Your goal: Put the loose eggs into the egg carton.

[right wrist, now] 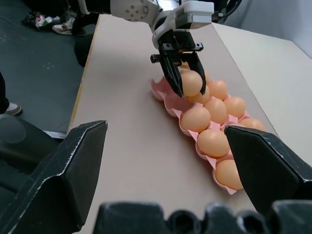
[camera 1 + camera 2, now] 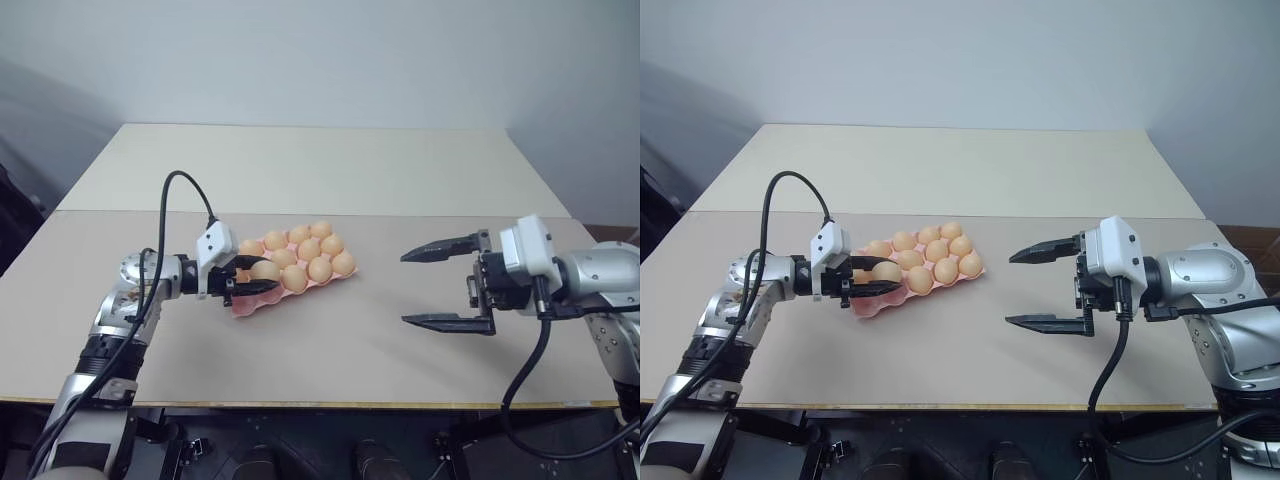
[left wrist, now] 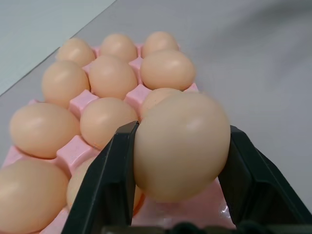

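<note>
My left gripper (image 2: 263, 276) is shut on a tan-orange loose egg (image 3: 181, 146) and holds it just over the near left end of the egg carton (image 2: 243, 308). The carton is a flat pink tray in the middle of the table. Several eggs (image 2: 308, 250) sit in its cups, and the cups right under the held egg are partly hidden. From the right wrist view the held egg (image 1: 191, 83) hangs above the carton's far end. My right gripper (image 2: 404, 289) stands open with nothing between its fingers, well to the right of the carton and above the table.
The light table (image 2: 330, 350) has a seam (image 2: 400, 214) running across behind the carton and a front edge (image 2: 330, 404) close to me. A black cable (image 2: 180, 190) loops above my left wrist. Bare tabletop lies between the carton and my right gripper.
</note>
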Motion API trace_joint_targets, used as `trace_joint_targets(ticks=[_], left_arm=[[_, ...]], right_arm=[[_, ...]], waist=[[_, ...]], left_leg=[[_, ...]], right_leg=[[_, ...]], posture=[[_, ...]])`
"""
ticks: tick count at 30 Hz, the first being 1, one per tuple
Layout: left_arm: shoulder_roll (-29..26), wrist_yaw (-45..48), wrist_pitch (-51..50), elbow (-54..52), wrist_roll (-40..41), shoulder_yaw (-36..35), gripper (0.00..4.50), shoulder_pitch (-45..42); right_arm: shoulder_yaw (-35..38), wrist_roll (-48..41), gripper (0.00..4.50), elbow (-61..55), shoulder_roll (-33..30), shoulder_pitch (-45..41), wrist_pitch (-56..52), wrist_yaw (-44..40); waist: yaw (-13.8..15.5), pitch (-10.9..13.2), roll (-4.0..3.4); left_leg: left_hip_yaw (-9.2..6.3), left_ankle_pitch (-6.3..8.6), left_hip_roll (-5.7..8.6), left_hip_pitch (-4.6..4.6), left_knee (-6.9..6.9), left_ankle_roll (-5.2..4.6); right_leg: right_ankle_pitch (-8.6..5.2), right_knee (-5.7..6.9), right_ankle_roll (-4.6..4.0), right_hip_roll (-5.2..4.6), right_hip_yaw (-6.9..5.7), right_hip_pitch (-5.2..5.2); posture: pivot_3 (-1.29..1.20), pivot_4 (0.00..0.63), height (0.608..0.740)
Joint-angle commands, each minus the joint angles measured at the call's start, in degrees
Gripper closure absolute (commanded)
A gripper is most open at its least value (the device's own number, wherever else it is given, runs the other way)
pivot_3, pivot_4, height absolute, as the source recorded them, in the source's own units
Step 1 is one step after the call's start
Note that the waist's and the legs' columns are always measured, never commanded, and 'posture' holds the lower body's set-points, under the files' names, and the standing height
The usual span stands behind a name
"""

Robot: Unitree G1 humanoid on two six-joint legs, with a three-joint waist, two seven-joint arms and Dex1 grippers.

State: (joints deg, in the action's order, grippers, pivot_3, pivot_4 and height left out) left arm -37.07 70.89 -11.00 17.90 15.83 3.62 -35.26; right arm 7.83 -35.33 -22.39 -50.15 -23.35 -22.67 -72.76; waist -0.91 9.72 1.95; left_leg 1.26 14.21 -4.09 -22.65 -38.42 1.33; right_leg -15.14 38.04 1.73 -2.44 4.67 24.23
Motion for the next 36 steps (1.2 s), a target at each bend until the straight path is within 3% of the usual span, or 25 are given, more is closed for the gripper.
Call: trace_joint_targets(ticks=[1,5,6,11,14,24,31,36], left_arm=[[0.12,-0.08,0.2,-0.11,-0.19,-0.24,1.53,-1.38],[0.18,0.48,0.26,-1.29,1.35,-1.5,0.22,-1.5],[-0.05,0.19,0.03,-1.75,1.88,-2.33,0.08,-1.68],[-2.34,-0.1,-2.04,-5.15,4.87,-6.25,0.08,-1.23],[-6.98,0.38,-4.21,-8.48,7.48,-11.05,0.08,1.48],[-21.87,7.16,-9.76,-19.14,15.91,-31.88,0.08,25.29],[-21.34,8.34,-10.43,-24.15,18.07,-44.72,0.08,39.93],[-18.55,5.97,-12.44,-29.74,19.85,-47.86,0.08,45.73]], right_arm=[[2.75,-1.91,0.0,-2.51,-0.85,0.6,0.11,1.07],[2.79,-2.42,0.0,-2.96,-0.92,0.91,-0.05,1.96],[2.65,-2.45,0.0,-2.98,-0.85,0.91,0.01,2.12],[2.25,-2.78,0.0,-2.95,-0.75,1.02,0.3,2.42],[1.86,-2.86,0.0,-2.54,-0.68,0.86,0.39,2.13],[0.71,-2.64,0.0,0.98,-1.09,-0.65,1.25,-1.28],[0.46,-1.79,0.0,4.32,-1.07,-0.76,1.57,-2.77],[0.32,-1.69,0.0,4.91,-0.93,-0.96,1.62,-3.05]], waist=[[0.07,0.0,0.0],[0.16,0.0,0.0],[0.14,0.0,0.0],[0.07,0.0,0.0],[-0.33,0.0,0.0],[-0.92,0.01,0.0],[-0.49,0.01,0.0],[0.06,0.01,0.0]], left_leg=[[0.0,0.0,0.0,0.0,-0.02,0.0],[-0.03,0.0,0.01,-0.01,-0.05,0.0],[-0.03,0.0,0.01,-0.02,-0.06,0.0],[-0.06,0.0,0.01,-0.04,-0.08,0.0],[-0.07,0.0,0.01,-0.06,-0.08,-0.01],[-0.06,0.01,-0.04,-0.04,-0.07,-0.01],[-0.03,0.01,-0.06,-0.02,-0.01,0.0],[-0.01,0.01,-0.06,-0.02,0.0,0.0]], right_leg=[[0.0,0.0,0.0,0.0,0.0,-0.01],[0.0,0.0,0.01,0.0,-0.02,-0.03],[0.0,0.0,0.02,0.0,-0.02,-0.03],[0.0,0.0,0.02,0.0,-0.03,-0.02],[0.0,0.0,0.02,0.0,-0.03,0.01],[-0.01,-0.02,0.03,-0.03,-0.11,0.0],[-0.02,-0.04,0.02,-0.04,-0.12,0.02],[-0.02,-0.04,0.02,-0.05,-0.12,0.02]], posture=[[0.0,0.15,0.74],[0.0,0.15,0.74],[0.0,0.15,0.74],[0.0,0.15,0.74],[0.0,0.15,0.74],[0.0,0.15,0.74],[0.0,0.15,0.74],[0.0,0.15,0.74]])
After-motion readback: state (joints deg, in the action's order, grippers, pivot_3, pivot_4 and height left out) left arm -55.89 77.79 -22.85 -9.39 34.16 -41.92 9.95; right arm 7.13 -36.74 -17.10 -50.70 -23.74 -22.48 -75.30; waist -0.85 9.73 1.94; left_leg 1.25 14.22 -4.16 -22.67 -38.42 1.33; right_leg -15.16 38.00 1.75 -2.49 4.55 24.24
